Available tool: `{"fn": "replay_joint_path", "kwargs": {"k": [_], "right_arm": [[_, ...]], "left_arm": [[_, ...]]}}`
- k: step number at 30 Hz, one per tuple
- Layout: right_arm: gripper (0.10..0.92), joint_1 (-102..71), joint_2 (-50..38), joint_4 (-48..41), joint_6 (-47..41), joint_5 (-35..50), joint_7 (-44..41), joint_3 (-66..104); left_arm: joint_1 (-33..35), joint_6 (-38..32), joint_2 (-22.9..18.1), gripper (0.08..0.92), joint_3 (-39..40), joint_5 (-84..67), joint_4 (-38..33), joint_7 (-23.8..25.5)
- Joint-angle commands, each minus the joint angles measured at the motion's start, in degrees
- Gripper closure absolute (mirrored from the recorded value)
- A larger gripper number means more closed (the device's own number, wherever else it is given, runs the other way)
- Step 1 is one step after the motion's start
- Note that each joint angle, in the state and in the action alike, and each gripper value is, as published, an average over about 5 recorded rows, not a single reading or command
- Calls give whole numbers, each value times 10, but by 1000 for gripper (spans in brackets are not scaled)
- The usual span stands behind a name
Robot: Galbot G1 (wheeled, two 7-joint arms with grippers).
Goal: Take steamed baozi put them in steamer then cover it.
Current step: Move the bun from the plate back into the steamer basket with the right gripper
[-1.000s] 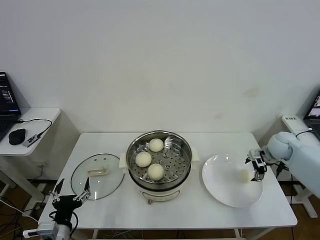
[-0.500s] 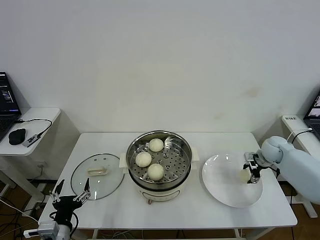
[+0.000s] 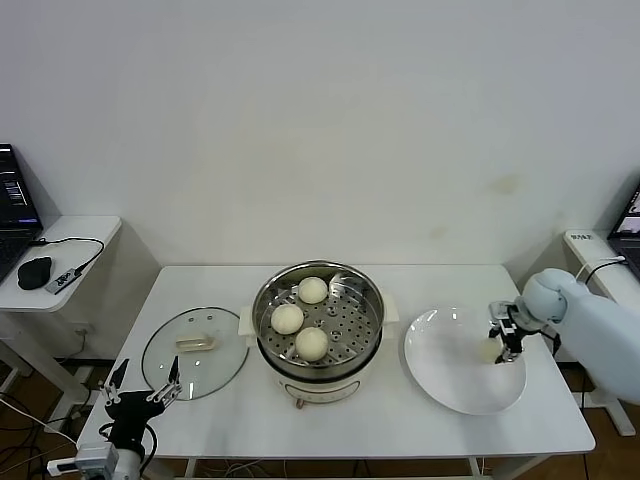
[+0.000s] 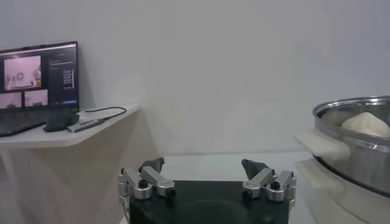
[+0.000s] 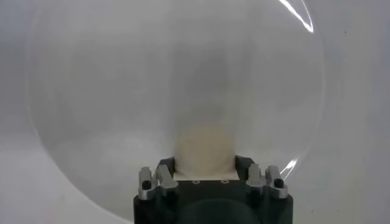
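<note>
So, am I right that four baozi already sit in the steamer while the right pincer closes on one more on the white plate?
Not quite: the head view shows three baozi in the steamer, not four. The rest holds: the right pincer is closed around the last baozi on the white plate.

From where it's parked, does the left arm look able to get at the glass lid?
Probably yes. The left gripper hangs open at the table's front-left corner, close to the glass lid, which lies flat beside the steamer with its handle up and nothing between them.
</note>
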Motion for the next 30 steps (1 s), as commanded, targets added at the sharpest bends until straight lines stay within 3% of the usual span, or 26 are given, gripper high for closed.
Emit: {"fn": "replay_joint_path", "kwargs": {"k": [1,8,16,30], "right_arm": [[437,117,-46,73,-23,71,-18,-99],[432,304,-65,165,-62,176,-18,-239],[426,494,6,209,-111,299,6,-368],[416,476,171,226,-220,460,107,-396]], "left_arm": [[-1,1,1,177,3,0,-2,0],[-11,4,1,177,9,-2,-2,0],[-16,6,-1,177,20,-4,-6,0],[-18,7,-1,177,7,-14,-5,0]]}}
